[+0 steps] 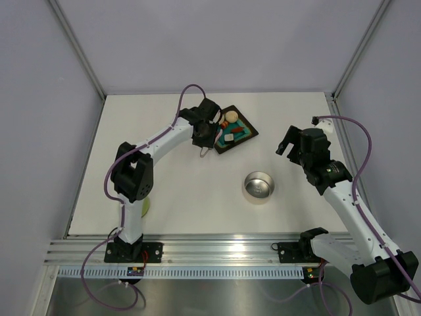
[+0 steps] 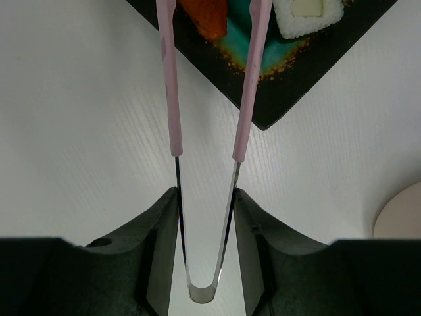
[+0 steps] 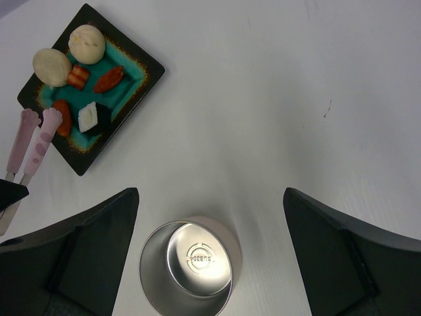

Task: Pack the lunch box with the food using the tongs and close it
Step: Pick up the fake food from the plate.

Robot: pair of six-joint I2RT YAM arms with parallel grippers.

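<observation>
The lunch box (image 1: 258, 186) is a round steel tin standing open and empty, right below my open right gripper (image 3: 209, 197) in the right wrist view (image 3: 191, 266). My left gripper (image 2: 205, 197) is shut on the pink tongs (image 2: 172, 99), whose arms are spread, with their tips over the teal tray (image 2: 276, 99). A red-orange piece (image 2: 207, 16) lies between the tong arms. Food on the tray includes beige balls (image 3: 52, 66), red-orange bits (image 3: 108, 79) and a white block (image 3: 89, 117). The pale green lid (image 1: 145, 207) lies partly hidden behind the left arm's base.
The dark-rimmed tray (image 1: 250, 131) sits at the back centre of the white table. Grey walls close in the table at the back and sides. An aluminium rail (image 1: 217, 250) runs along the near edge.
</observation>
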